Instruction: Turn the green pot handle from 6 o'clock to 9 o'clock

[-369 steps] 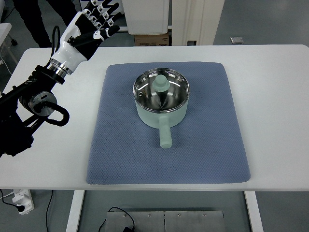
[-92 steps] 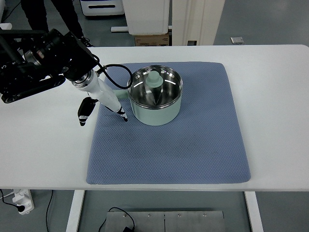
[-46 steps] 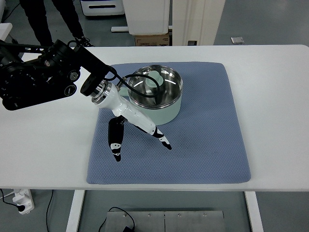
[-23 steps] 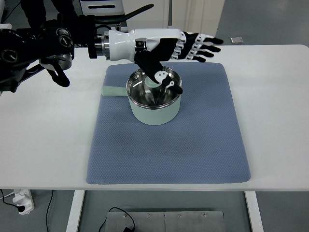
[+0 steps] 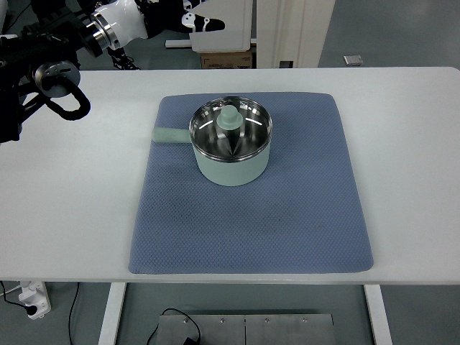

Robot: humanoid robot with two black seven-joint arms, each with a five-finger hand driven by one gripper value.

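A pale green pot (image 5: 231,147) with a glass lid and green knob (image 5: 230,121) stands on the blue mat (image 5: 287,208). Its handle (image 5: 169,134) points left, toward 9 o'clock. My left arm (image 5: 50,61) reaches in from the upper left, and its white and black hand (image 5: 190,13) is raised beyond the table's far edge, well clear of the pot, with fingers spread and holding nothing. No right arm shows.
The white table (image 5: 410,158) surrounds the mat. Beyond its far edge stand white furniture (image 5: 219,25) and a cardboard box (image 5: 226,57). A person's dark legs (image 5: 50,7) show at the top left.
The pot handle went from 6 o'clock round to 9 o'clock. In the last half second my left hand lifted off from above the pot and pulled back to the upper left.
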